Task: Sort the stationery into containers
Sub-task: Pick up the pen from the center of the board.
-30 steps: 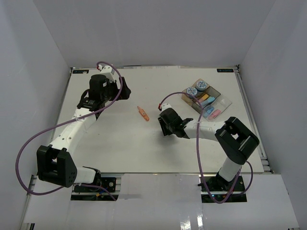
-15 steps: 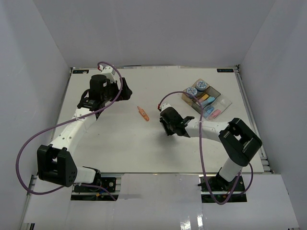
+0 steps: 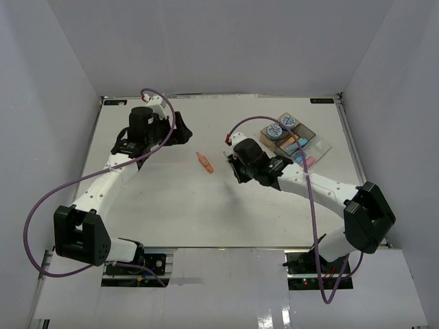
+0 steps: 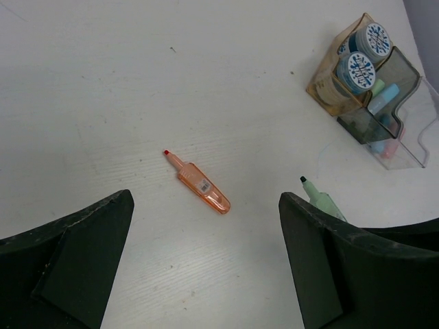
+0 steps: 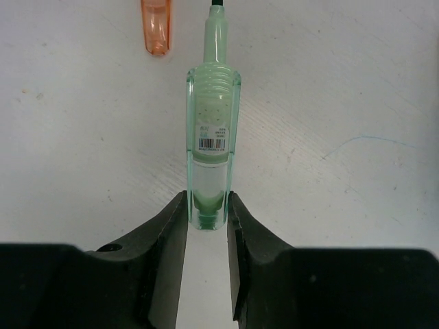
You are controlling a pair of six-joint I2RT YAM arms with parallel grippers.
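The trays (image 3: 296, 140) sit on the table (image 3: 171, 205), at its far right. Two rolls (image 3: 274, 130) lie in the far left part of the trays, one behind the other. Some pens (image 3: 295, 145) lie in the parts to the right of the rolls. My right gripper (image 5: 208, 205) is just left of the trays, with a held pen (image 5: 212, 157) between its fingers. A loose pen (image 4: 199, 184) lies on the table further left of the trays. My left gripper (image 3: 180, 133) hangs furthest left of the trays.

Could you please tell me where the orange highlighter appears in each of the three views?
Top external: orange highlighter just left of the frame's centre.
Left wrist: centre of frame.
Right wrist: one end only, at the top edge.
Landmark: green highlighter in the right gripper, seen in both wrist views.
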